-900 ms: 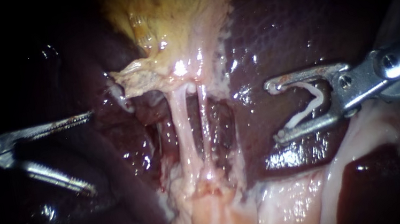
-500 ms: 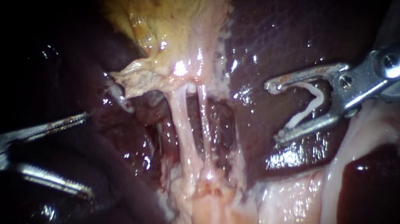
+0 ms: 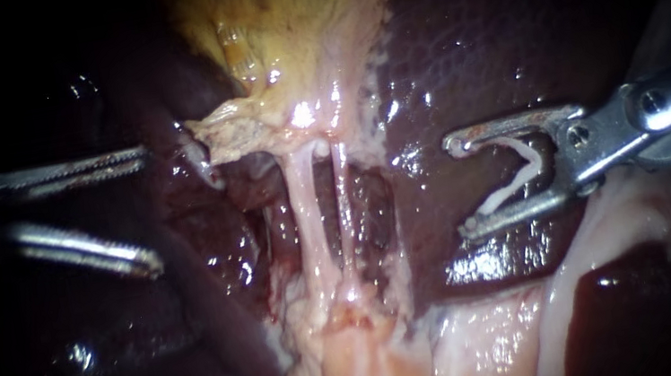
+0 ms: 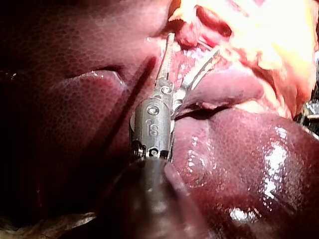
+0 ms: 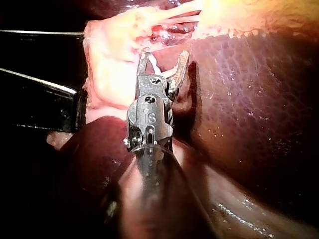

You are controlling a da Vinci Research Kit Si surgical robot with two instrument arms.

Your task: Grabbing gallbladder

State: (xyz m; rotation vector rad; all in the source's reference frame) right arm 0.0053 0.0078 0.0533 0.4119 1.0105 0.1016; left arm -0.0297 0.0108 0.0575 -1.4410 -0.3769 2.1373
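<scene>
The yellow gallbladder [image 3: 291, 32] hangs at the top middle, and two pale tubes [image 3: 308, 211] run down from its ragged lower edge. My left instrument [image 3: 150, 212] stands open just left of that edge, touching nothing. In the left wrist view its jaws [image 4: 192, 45] gape short of the gallbladder [image 4: 279, 40]. My right instrument [image 3: 459, 190] lies over the liver to the right of the tubes. Its jaws stand wide apart with a white clip [image 3: 524, 170] seated between them, also visible in the right wrist view [image 5: 164, 55].
Dark red liver [image 3: 508, 23] surrounds the field on both sides. Pale fatty tissue [image 3: 365, 365] spreads below the tubes, and a white band [image 3: 583, 256] runs under my right instrument. In the right wrist view thin bright edges of a dark object appear left of the pale tissue.
My left instrument has risen against the tissue, its upper jaw now level with the gallbladder's lower edge, and its jaws have narrowed a little. The right instrument has not moved.
</scene>
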